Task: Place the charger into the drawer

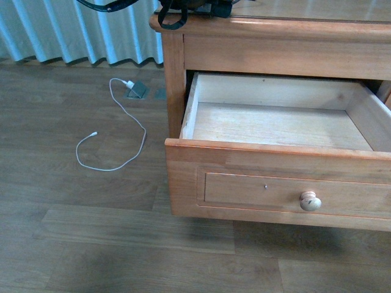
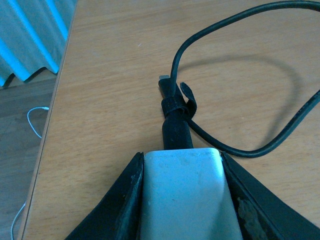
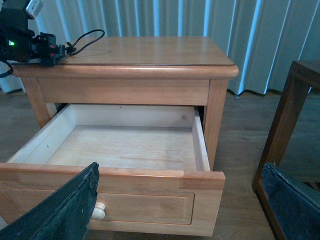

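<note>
The charger is a white block clamped between the black fingers of my left gripper, which is shut on it. Its black cable loops over the nightstand top, with a strap around the plug stem. In the front view the left arm sits at the top's left corner, above the drawer. The drawer is pulled out, with a bare pale interior and a round knob. My right gripper hangs open in front of the drawer, holding nothing.
A long white cable lies curled on the wooden floor left of the nightstand. Pale curtains hang behind. A dark wooden furniture frame stands close to the nightstand's right side.
</note>
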Controlling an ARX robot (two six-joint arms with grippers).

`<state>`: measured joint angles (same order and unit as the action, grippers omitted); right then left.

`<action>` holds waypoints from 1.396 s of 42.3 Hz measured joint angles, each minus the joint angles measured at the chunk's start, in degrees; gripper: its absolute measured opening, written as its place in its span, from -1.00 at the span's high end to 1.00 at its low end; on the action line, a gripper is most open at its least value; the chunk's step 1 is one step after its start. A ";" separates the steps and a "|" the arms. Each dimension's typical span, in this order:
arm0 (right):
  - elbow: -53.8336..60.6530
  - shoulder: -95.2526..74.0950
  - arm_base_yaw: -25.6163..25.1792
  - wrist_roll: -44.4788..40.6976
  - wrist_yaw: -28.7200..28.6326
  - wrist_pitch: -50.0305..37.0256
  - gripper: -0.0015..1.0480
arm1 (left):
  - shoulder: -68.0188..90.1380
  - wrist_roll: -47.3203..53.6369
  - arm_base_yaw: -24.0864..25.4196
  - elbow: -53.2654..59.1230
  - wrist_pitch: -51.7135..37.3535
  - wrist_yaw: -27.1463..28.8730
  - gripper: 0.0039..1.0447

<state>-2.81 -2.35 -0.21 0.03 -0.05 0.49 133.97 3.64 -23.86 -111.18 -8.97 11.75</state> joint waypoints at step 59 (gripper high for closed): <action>0.00 0.00 0.00 0.00 0.00 0.00 -0.84 | -21.81 6.32 -11.43 40.46 -11.82 -6.21 0.25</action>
<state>-2.81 -2.35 -0.21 0.03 -0.05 0.49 112.16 9.96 -35.29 -70.72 -20.80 5.54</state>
